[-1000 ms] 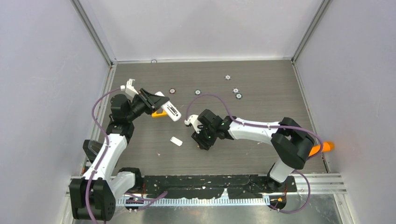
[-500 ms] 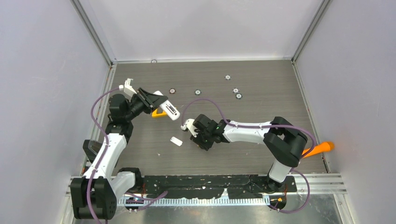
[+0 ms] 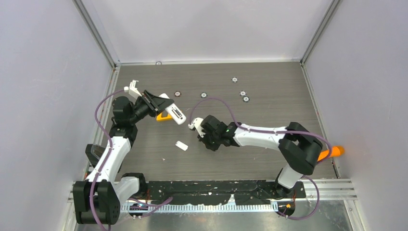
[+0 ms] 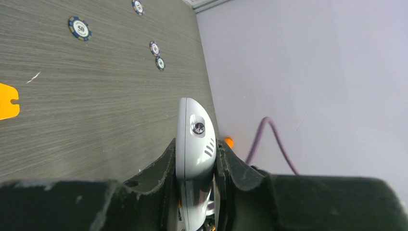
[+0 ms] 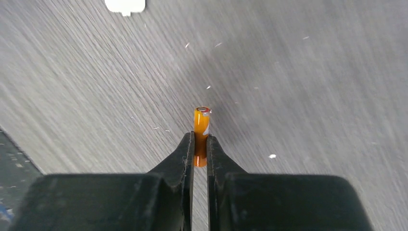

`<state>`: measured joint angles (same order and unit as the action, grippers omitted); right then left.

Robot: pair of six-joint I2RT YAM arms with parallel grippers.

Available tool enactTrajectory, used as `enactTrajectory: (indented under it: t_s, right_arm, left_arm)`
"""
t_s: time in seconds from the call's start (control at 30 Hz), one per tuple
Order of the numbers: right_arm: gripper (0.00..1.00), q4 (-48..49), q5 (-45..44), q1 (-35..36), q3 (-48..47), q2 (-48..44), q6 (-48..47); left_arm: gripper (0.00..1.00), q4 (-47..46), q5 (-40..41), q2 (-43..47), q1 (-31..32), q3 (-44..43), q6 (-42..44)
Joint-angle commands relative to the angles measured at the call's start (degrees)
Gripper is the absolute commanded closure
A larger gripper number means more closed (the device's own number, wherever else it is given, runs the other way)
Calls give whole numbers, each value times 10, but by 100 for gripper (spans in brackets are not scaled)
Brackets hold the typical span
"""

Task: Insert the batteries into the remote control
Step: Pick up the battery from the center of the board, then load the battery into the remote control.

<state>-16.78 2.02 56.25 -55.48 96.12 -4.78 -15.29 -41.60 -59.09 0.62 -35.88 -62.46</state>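
The battery is nipped at its lower end by the near-shut right gripper, over the table's middle. It should be carried untilted and lined up squarely with the remote. The remote is clamped edgewise in the left gripper, raised near the left edge with the elbow bent, while the right arm is stretched low leftward.

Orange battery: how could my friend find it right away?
On the dark wooden table, follow the right arm to the middle, where the right gripper pinches the orange battery. It is a tiny round cylinder poking out between the black fingertips, unlike the flat orange triangle near the left arm or the big orange stick at the table's right edge.
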Motion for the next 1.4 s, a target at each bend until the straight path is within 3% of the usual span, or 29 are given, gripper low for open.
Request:
enactTrajectory:
  t_s: [0.0,0.23,0.43,0.6,0.93,1.13,1.37]
  right_arm:
    - [94,31,19,-24,-7,-100,45]
    - [94,57,51,-80,1,-241,117]
    - [94,56,67,-92,-33,-309,146]
    - [93,36,60,-85,-78,-335,179]
    - [93,-101,-63,-18,-201,-304,217]
    - [90,-209,-102,-3,-254,-270,242]
    - [88,-241,-127,-1,-263,-243,246]
  left_arm:
    - [100,-54,-29,12,-4,-10,9]
    - [100,-210,-104,29,-4,9,-51]
    - [100,-250,-113,45,15,12,-48]
    - [100,-255,-71,35,61,20,-48]
    - [100,-339,49,-61,183,21,-94]
    - [100,-407,82,-118,213,23,-139]
    - [100,-469,109,-177,251,23,-189]
